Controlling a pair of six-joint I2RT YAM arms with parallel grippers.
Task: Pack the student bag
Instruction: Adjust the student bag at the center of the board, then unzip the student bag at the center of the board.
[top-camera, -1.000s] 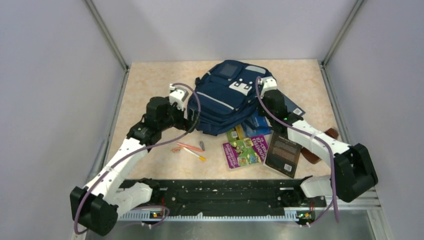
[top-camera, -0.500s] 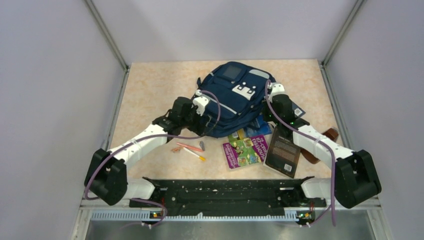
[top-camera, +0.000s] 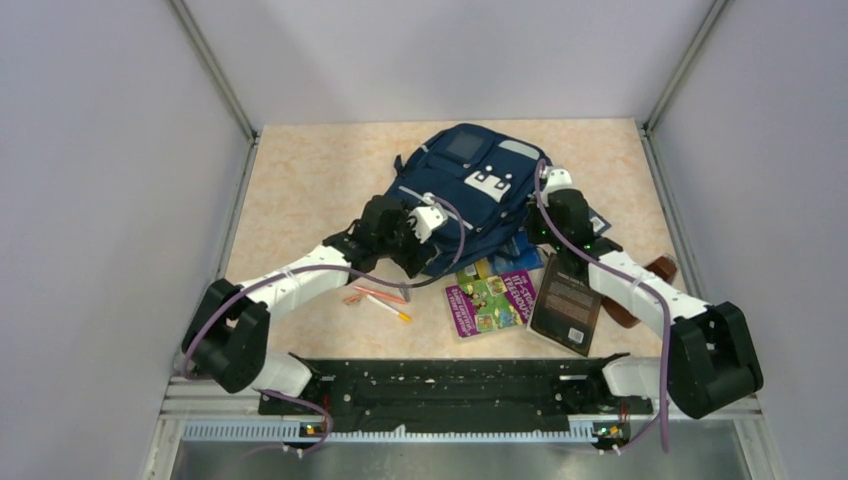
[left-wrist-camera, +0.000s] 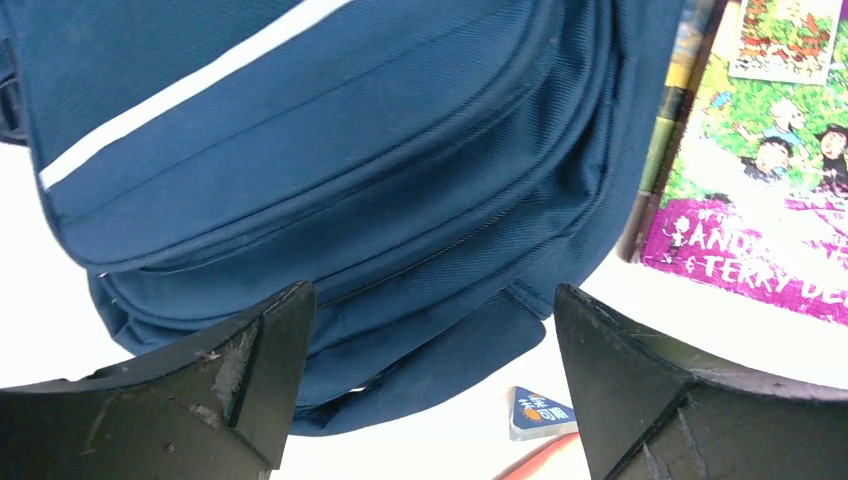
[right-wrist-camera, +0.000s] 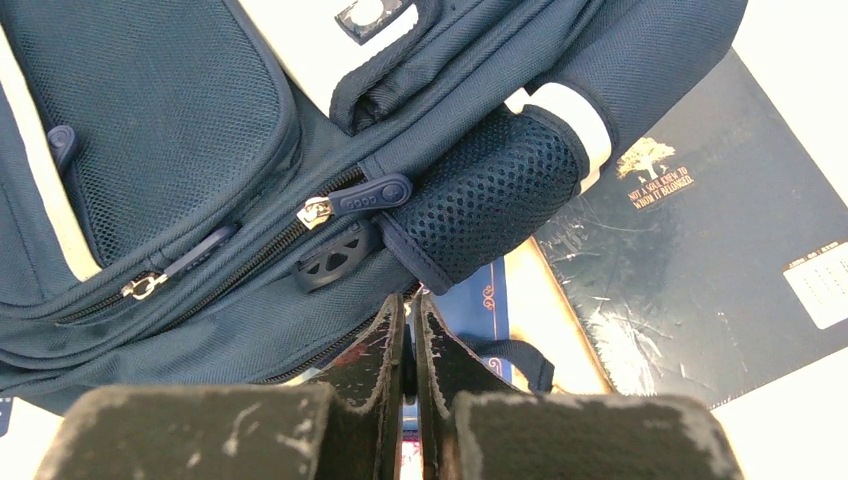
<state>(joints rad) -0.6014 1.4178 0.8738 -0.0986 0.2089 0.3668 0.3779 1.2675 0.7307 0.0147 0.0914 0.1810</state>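
Facing the student bag (left-wrist-camera: 300, 150): left tool (left-wrist-camera: 432, 300) wide, empty; right tool (right-wrist-camera: 410, 305) closed; zip pulls (right-wrist-camera: 370, 195) wrist-view only.

On my screen I count one student bag (top-camera: 470, 190). I can make out at least four books: one purple book (top-camera: 488, 300), one black book (top-camera: 567, 300), one navy book (right-wrist-camera: 700, 200) and one blue book (right-wrist-camera: 475, 308). The bag may hide more. There are two pens, an orange pen (top-camera: 380, 294) and a white pen (top-camera: 388, 309), plus one small eraser (left-wrist-camera: 540, 412) and one brown object (top-camera: 660, 267).
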